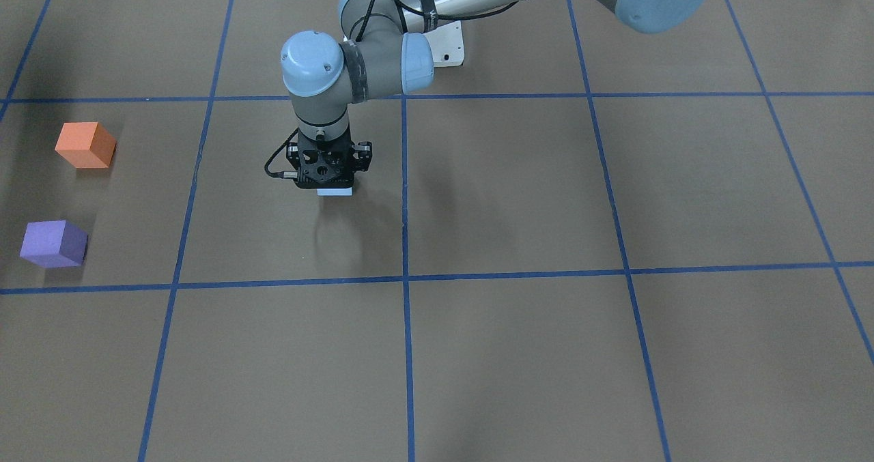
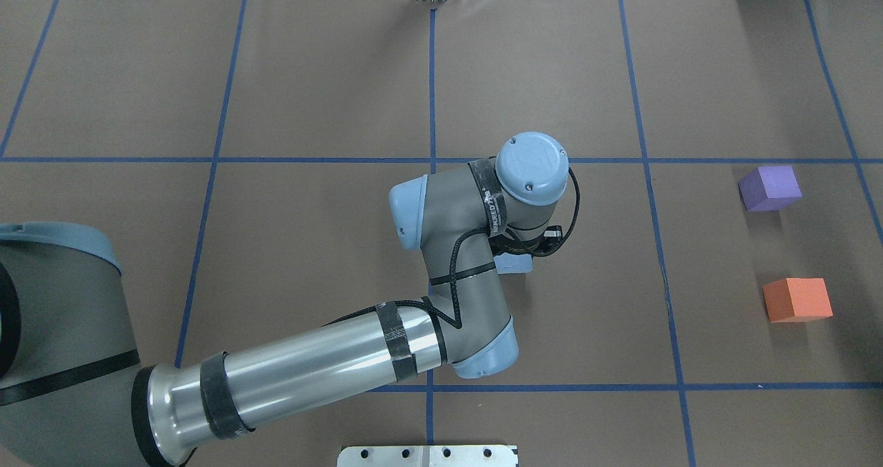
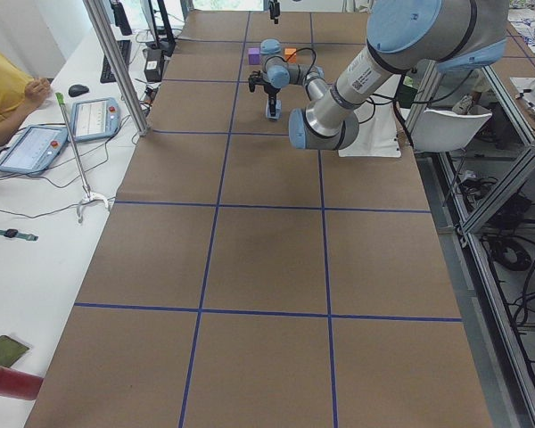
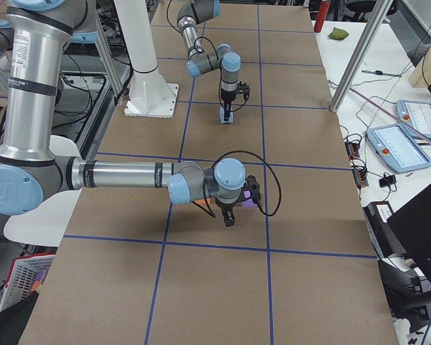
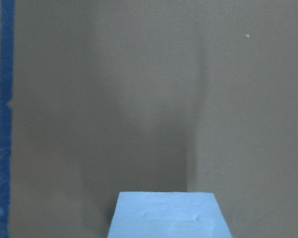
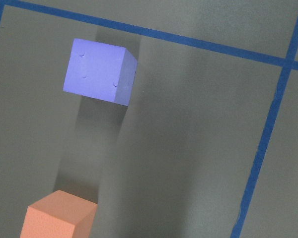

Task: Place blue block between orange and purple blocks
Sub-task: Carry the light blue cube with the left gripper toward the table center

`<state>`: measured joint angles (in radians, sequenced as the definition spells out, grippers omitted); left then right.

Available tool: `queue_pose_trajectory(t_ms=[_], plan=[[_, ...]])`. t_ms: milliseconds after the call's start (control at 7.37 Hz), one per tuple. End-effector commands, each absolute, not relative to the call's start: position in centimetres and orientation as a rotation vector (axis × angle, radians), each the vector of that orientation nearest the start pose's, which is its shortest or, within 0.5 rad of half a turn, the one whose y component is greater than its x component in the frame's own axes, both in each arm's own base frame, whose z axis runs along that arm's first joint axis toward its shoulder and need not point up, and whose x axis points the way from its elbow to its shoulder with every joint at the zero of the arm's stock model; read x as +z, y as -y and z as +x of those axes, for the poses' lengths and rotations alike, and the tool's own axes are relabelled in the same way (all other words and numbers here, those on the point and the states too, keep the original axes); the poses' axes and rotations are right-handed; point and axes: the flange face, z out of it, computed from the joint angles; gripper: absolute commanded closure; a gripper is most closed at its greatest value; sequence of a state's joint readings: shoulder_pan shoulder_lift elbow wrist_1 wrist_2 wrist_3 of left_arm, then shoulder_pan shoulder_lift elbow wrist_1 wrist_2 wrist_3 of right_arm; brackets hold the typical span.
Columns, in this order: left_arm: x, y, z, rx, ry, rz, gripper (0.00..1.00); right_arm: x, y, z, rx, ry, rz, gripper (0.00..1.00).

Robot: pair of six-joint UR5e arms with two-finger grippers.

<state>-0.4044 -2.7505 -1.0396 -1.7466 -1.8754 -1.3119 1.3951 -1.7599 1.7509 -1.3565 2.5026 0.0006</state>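
Note:
The blue block sits in my left gripper, which points straight down near the table's middle and is shut on it; its offset shadow suggests it hangs just above the table. The block's top fills the bottom of the left wrist view. The orange block and purple block stand apart at the table's far side on my right, with a bare gap between them. The right wrist view looks down on the purple and orange blocks. My right gripper hangs near them; I cannot tell if it is open.
Blue tape lines divide the brown table into squares. The white robot base plate lies at my edge of the table. A side desk with tablets and an operator runs along the far edge.

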Motion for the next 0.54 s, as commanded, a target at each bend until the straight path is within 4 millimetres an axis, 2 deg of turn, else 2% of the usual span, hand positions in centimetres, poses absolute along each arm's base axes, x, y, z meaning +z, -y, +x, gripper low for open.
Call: queue_pose_trajectory(t_ms=[0, 136, 271, 407], plan=[[7.7, 42.3, 74.1, -0.008, -0.864, 0.018, 0.19, 61.7, 42.6, -2.2, -0.276, 0.952, 0.143, 0.00], [7.4, 42.3, 73.9, -0.010, -0.868, 0.026, 0.01, 61.4, 42.7, -2.3, -0.292, 0.953, 0.173, 0.00], [5.8, 42.4, 72.9, -0.017, -0.892, 0.035, 0.00, 60.9, 42.7, -2.6, -0.305, 0.957, 0.200, 0.00], [3.3, 43.6, 70.1, -0.032, -0.932, 0.055, 0.00, 60.6, 42.8, -3.2, -0.302, 0.961, 0.196, 0.00]])
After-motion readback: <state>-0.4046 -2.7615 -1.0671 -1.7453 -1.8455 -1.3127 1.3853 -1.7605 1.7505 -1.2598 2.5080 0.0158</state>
